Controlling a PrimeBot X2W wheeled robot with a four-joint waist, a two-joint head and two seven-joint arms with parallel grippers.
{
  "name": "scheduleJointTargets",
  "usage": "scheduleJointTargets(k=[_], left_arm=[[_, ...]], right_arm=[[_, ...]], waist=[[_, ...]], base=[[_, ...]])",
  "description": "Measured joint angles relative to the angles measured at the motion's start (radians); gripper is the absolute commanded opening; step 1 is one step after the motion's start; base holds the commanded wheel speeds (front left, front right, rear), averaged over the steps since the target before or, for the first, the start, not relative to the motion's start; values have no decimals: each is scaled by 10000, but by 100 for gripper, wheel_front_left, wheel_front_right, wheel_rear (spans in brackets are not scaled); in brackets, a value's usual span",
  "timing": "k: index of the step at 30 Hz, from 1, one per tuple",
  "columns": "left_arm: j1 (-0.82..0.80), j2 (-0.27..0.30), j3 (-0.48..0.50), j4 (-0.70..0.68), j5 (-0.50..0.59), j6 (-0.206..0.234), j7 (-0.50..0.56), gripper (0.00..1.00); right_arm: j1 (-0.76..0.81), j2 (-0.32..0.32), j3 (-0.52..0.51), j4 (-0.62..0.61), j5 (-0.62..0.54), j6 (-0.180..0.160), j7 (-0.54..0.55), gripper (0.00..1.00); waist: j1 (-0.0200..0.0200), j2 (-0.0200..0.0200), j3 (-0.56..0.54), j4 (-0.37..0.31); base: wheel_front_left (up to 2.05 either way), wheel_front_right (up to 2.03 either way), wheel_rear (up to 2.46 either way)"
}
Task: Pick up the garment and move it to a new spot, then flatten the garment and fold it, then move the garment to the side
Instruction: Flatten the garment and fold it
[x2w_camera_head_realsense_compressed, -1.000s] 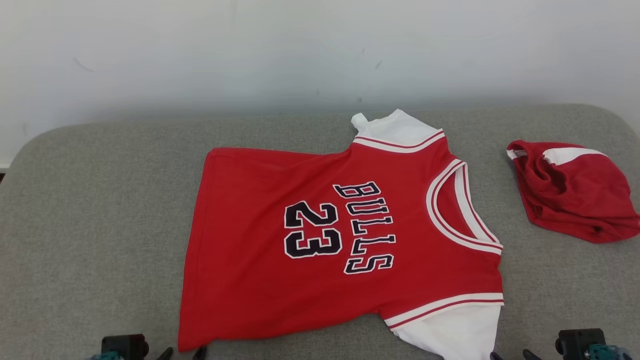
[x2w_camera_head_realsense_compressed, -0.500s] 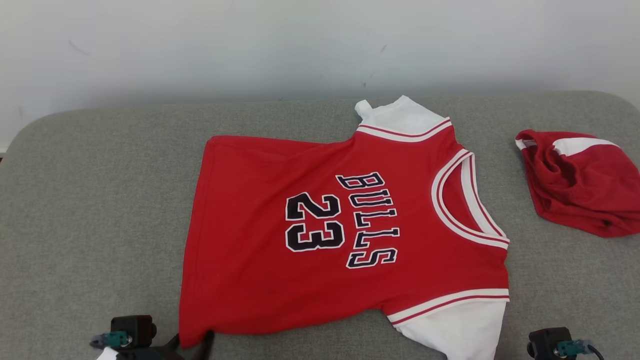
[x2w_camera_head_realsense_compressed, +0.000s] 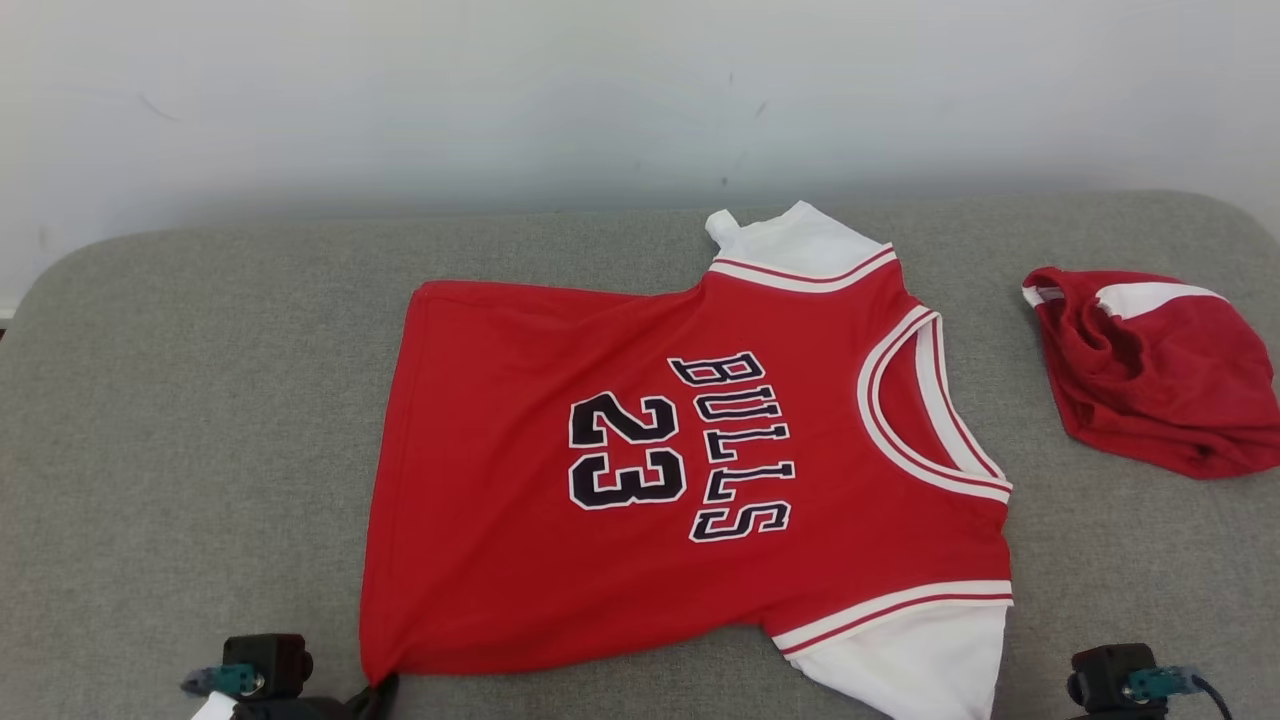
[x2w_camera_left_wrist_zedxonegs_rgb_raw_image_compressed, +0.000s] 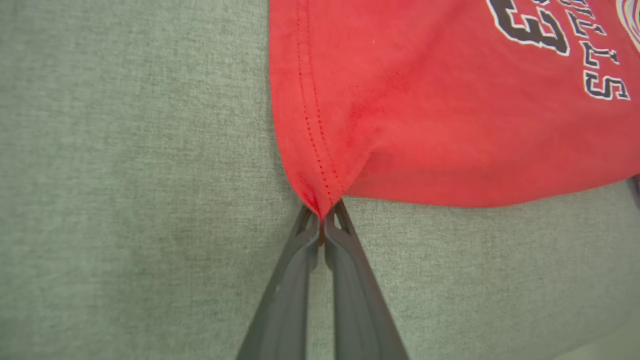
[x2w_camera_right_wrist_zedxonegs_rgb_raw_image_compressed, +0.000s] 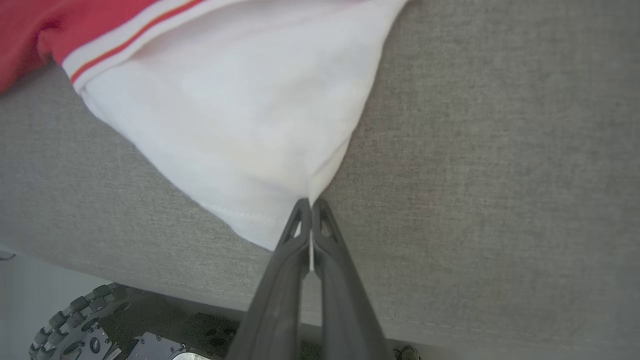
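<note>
At the near edge of the grey fabric worktop (x2w_camera_head_realsense_compressed: 180, 420), the left fingers (x2w_camera_left_wrist_zedxonegs_rgb_raw_image_compressed: 290, 290) were pinched together on the near hem corner of the red jersey (x2w_camera_head_realsense_compressed: 520, 560), the cloth drawn to a point between their tips. Further along the same edge, the right fingers (x2w_camera_right_wrist_zedxonegs_rgb_raw_image_compressed: 282, 280) were closed on the tip of the jersey's near white sleeve (x2w_camera_right_wrist_zedxonegs_rgb_raw_image_compressed: 240, 115), just inside the worktop's front edge. Below that edge one of the robot's wheels (x2w_camera_right_wrist_zedxonegs_rgb_raw_image_compressed: 70, 310) showed.

Beyond the fingers the jersey lay spread face up across the middle of the worktop, hem toward the robot's left and neckline (x2w_camera_head_realsense_compressed: 930, 410) toward its right, with "BULLS" and "23" turned sideways. Its far white sleeve (x2w_camera_head_realsense_compressed: 790, 245) reached toward the back of the worktop. To the right, well apart from the jersey, lay a crumpled red-and-white garment (x2w_camera_head_realsense_compressed: 1160, 380). A pale wall (x2w_camera_head_realsense_compressed: 600, 100) rose behind the worktop.
</note>
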Motion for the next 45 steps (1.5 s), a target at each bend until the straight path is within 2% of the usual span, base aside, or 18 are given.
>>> scheduleJointTargets(k=[8, 13, 19, 27, 35, 45], left_arm=[[662, 558, -8, -408, 132, -73, -180, 0], [1029, 570, -82, -1127, 238, -12, -276, 0], [1117, 769, -121, -1806, 251, -13, -259, 0], [1058, 1168, 150, -2405, 176, -15, 73, 0], [584, 1386, 123, -2449, 46, -81, 652, 0], [-932, 1632, -280, -1870, -96, -242, 1726, 0]], right_arm=[[639, -380, -763, -886, 587, 63, -109, 0], [1319, -382, -941, -1496, 1097, 132, -69, 0], [1360, -393, -1101, -2393, 1563, 265, 190, 0], [1206, -794, -1645, -2882, 2075, 288, 631, 0], [12, -1005, -1685, -2698, 2240, 201, 1197, 0], [-2450, -1235, -1122, -1528, 2228, 203, 2309, 0]], waist=[[0, -1, -418, 32], [-1, -1, -624, 77], [-1, -1, -717, 90], [-1, -1, -713, 28], [0, -1, -526, -16], [0, 0, -177, -20]], base=[[0, 0, 0], [0, 0, 0], [0, 0, 0], [0, 0, 0], [0, 0, 0], [0, 0, 0]])
